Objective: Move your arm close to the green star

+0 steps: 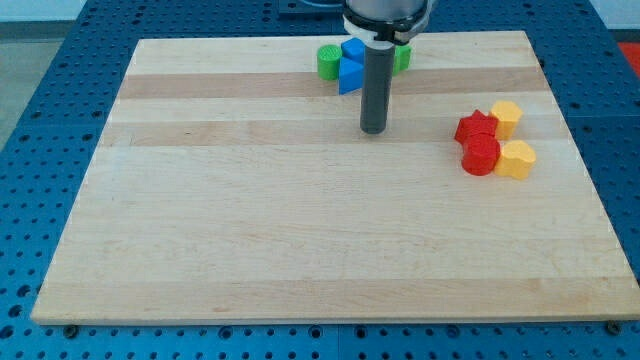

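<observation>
Near view's top centre: tip resting on bare wooden board, just below a cluster of blue and green blocks. No gripper fitted, so nothing to open, close or hold; plain rod only.

Step in hand, as judged: approach to green star. Two green pieces in cluster: one at view's left of the blues, rounded outline; another peeking out at view's right of the rod, mostly hidden. The star must be the mostly hidden one; the other is a round cylinder. Target at top edge, near tip but apart.

Next move, as judged: short slide toward view's top, veering to view's right, the side that holds the star, skirting the blue blocks rather than ploughing through. Risk: nudging the cluster off the board's top edge.

Count: green 2; blue 2, cube and triangular piece; red 2, star-like and cylinder; yellow 2, and. Red-yellow group at view's right, well apart from tip.
</observation>
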Available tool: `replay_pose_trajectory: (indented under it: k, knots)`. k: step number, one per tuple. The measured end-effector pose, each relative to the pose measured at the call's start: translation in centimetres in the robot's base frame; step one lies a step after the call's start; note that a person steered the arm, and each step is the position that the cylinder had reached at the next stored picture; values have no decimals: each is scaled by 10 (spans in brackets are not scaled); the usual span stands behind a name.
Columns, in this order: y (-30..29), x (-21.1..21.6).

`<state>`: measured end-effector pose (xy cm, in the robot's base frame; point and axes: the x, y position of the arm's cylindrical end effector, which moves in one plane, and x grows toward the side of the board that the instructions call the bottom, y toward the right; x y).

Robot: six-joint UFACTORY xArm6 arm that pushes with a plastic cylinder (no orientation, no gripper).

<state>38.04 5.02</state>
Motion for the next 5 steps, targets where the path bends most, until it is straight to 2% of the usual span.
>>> replay_pose_trajectory:
  k: [4, 5]
  knots:
    - [3, -31]
    - [25, -52]
